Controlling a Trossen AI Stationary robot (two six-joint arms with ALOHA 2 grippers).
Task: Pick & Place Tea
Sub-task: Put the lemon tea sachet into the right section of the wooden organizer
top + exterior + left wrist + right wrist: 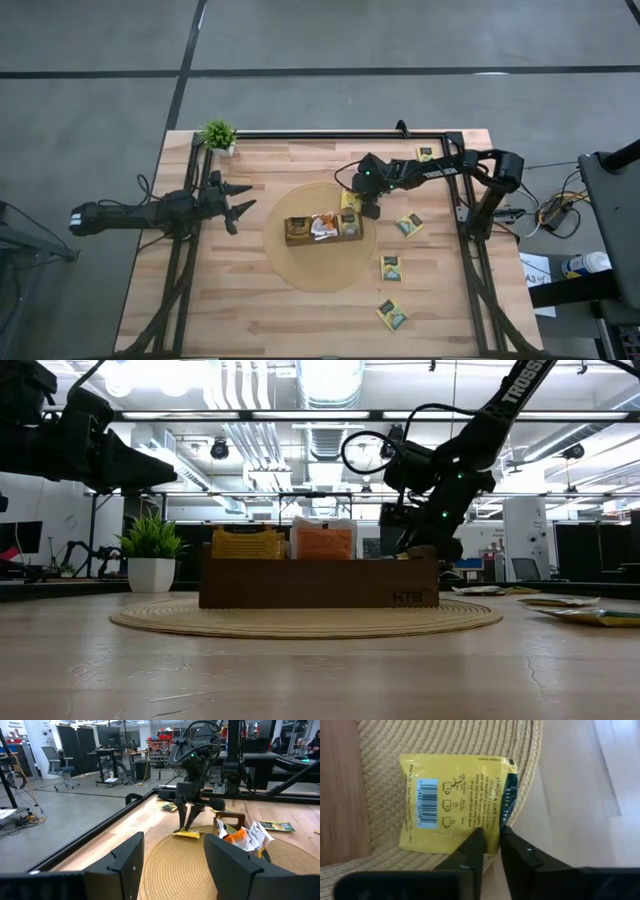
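Closest to the lens, the right gripper (492, 834) has its two dark fingers (470, 852) pinched together on the edge of a yellow sachet (455, 800). That sachet lies barcode side up at the rim of the round woven mat (435, 742), with one corner reaching past the rim over the wooden table (570, 785).

From above, at the far left, the left gripper (250, 196) hangs over the left part of the table with its fingers spread apart and nothing between them, pointing toward the middle. A small green potted plant (218, 134) stands in the corner behind it.

At the middle, the mat carries a long brown wooden tray (296, 240), and several tea sachets (324, 225) stand upright inside it, yellow and orange ones among them. The pinched sachet sits just beside the tray's right end, on the side toward the plant's edge of the table.

To the right, four more loose sachets lie flat on bare wood: one near the mat (409, 224), one just off the mat's rim (390, 267), one near the front edge (391, 314), and one under the right arm (425, 153).
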